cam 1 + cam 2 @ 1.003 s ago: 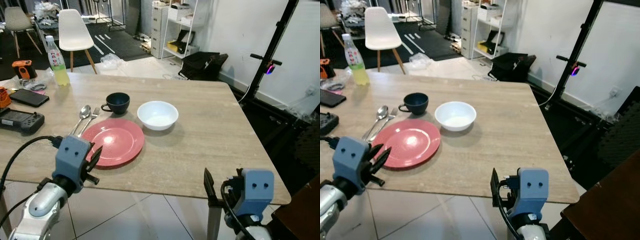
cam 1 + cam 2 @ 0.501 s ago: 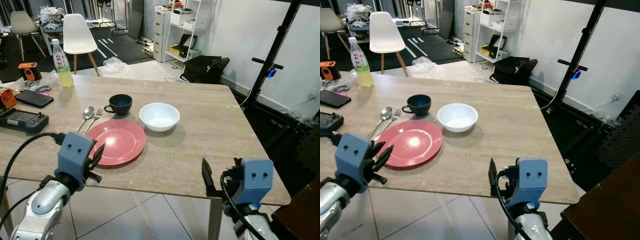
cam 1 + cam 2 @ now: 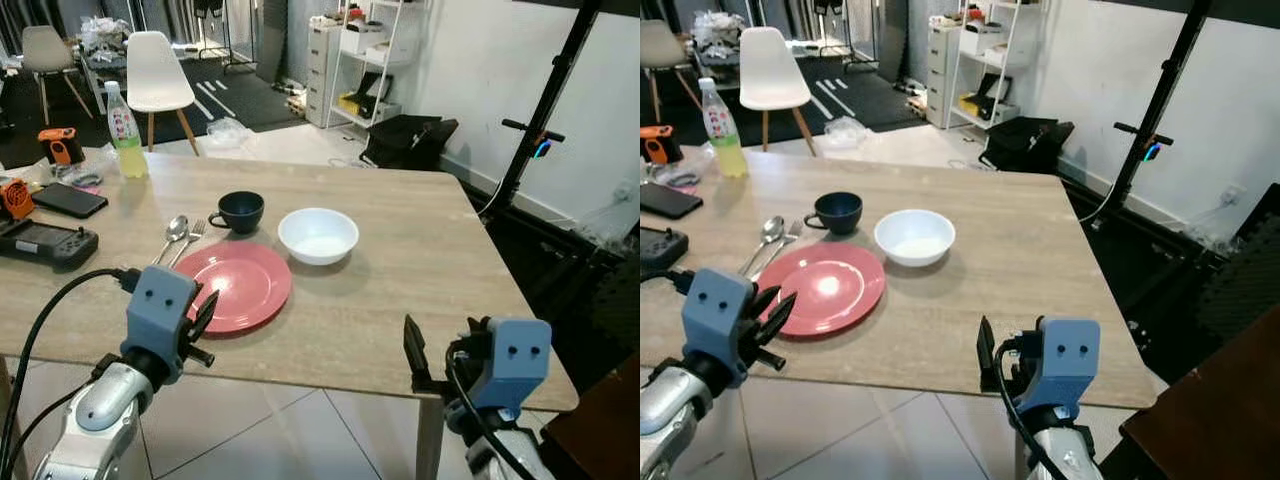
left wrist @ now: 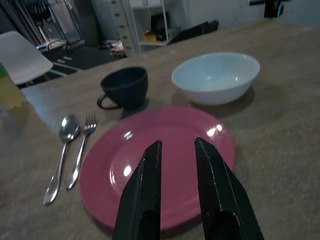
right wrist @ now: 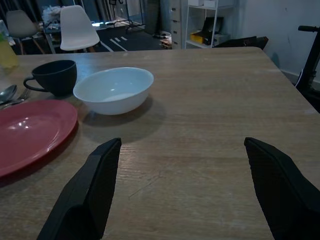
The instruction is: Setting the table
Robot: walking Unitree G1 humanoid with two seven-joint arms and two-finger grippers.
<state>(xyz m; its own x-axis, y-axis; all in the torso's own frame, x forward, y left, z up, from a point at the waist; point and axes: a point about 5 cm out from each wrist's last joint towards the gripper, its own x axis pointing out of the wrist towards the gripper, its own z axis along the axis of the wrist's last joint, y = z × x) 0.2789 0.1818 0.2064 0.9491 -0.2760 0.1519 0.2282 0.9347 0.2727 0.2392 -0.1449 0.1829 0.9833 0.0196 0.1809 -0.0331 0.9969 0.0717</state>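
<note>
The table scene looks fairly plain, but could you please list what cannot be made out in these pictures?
- Bottle label: too small to read in the eye views.
- Items at the table's left edge, a phone and a black handheld device: partly cut off by the frame.
- Inside of the dark cup: too dark to tell whether it holds anything.
- Near rim of the red plate: covered by the left tool in the left wrist view.
</note>
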